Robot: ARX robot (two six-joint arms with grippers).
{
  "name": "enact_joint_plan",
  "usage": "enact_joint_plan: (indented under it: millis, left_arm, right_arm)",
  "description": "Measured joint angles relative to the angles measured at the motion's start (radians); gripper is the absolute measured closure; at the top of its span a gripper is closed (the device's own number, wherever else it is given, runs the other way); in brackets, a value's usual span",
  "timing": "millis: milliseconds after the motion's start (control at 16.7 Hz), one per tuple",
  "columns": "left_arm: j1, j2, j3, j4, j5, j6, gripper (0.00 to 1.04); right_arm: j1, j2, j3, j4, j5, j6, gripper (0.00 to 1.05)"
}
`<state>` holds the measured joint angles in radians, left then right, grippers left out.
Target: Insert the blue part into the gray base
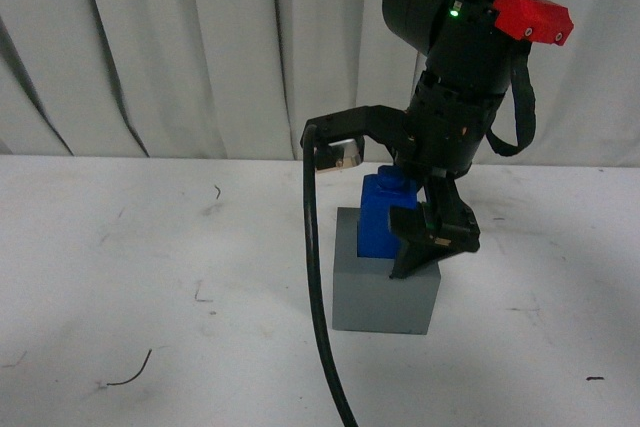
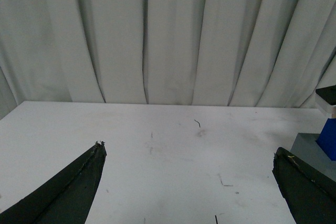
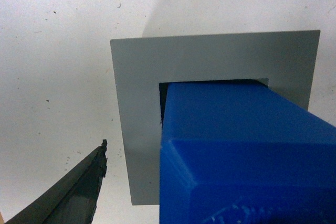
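The blue part (image 1: pixel 377 219) stands upright in the recess of the gray base (image 1: pixel 383 299) at the middle of the white table. My right gripper (image 1: pixel 386 199) hangs over it, open, with one finger on each side of the blue part and not pinching it. In the right wrist view the blue part (image 3: pixel 236 145) fills the recess of the gray base (image 3: pixel 135 103); one dark finger (image 3: pixel 86 184) is apart from it and the other is hidden. My left gripper (image 2: pixel 189 151) is open and empty above the bare table, with the gray base (image 2: pixel 308 148) and blue part (image 2: pixel 329 138) at that view's edge.
A black cable (image 1: pixel 315 277) hangs from the right arm down in front of the base's left side. A small wire scrap (image 1: pixel 130 375) lies on the white table (image 1: pixel 120 267) at the front left. A pale curtain (image 1: pixel 200 47) closes the back.
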<state>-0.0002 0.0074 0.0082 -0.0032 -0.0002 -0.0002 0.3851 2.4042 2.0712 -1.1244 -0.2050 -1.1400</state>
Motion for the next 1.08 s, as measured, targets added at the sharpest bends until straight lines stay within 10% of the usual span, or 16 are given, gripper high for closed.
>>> enact_joint_plan:
  millis: [720,1080]
  left_arm:
    - [0.0,0.0,0.0,0.0,0.0,0.0,0.07]
    - [0.0,0.0,0.0,0.0,0.0,0.0,0.07]
  right_arm:
    - [-0.022,-0.124,0.02,-0.014,-0.063,-0.054,0.06]
    - [-0.085,-0.494,-0.383,0.522,-0.351,0.014,0.06]
